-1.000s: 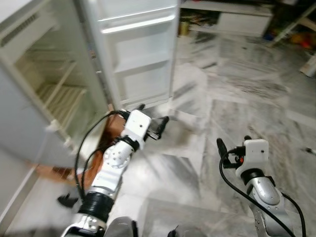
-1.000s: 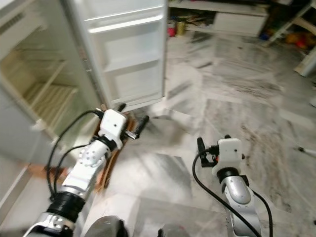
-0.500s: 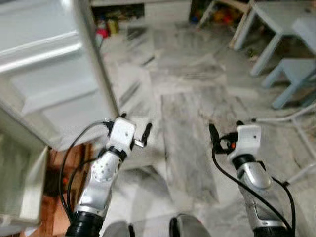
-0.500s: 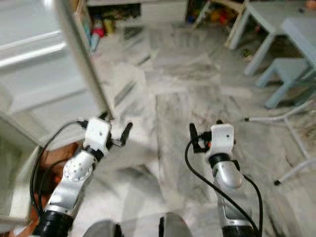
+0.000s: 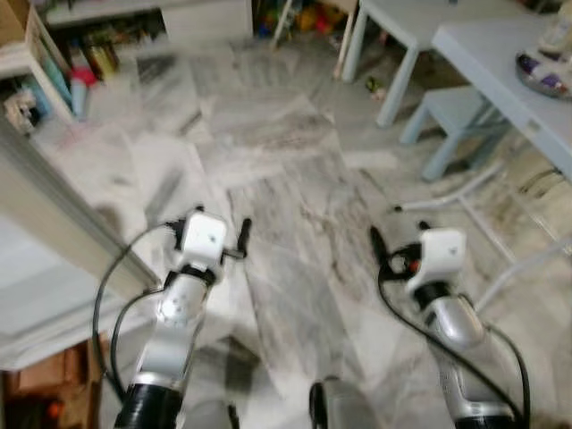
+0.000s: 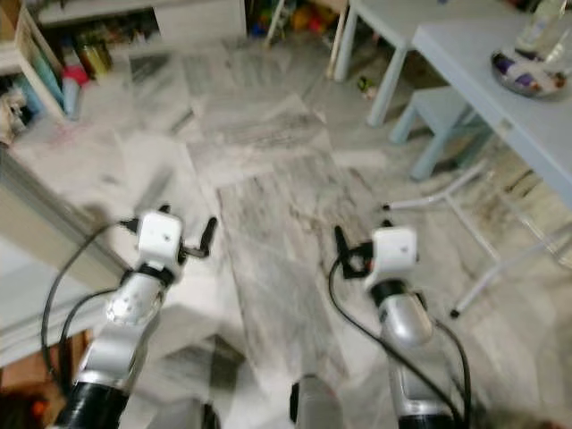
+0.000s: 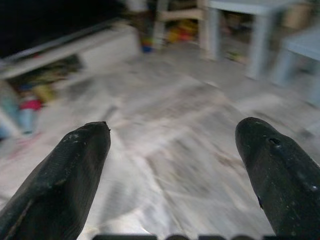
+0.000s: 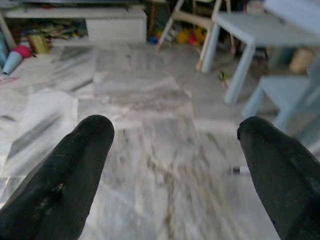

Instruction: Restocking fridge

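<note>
The open fridge door (image 5: 54,223) is a white slab at the far left, only its edge and inner side showing. My left gripper (image 5: 210,223) is held out low over the marble floor (image 5: 286,197), just right of the door. Its fingers (image 7: 75,165) stand wide apart with nothing between them. My right gripper (image 5: 399,234) hangs at the same height over bare floor, open and empty too, its fingers (image 8: 80,150) spread wide.
A light blue table (image 5: 500,54) with a dish (image 5: 545,71) on it stands at the right, a small blue stool (image 5: 456,107) beside it. Thin white metal legs (image 5: 465,192) lie across the floor there. Cluttered shelves (image 5: 89,54) line the back left. A brown box (image 5: 45,371) sits under the door.
The whole view has swung right: the fridge interior has slid out of frame on the left, and the table and stool have come in. Both grippers stay open and empty.
</note>
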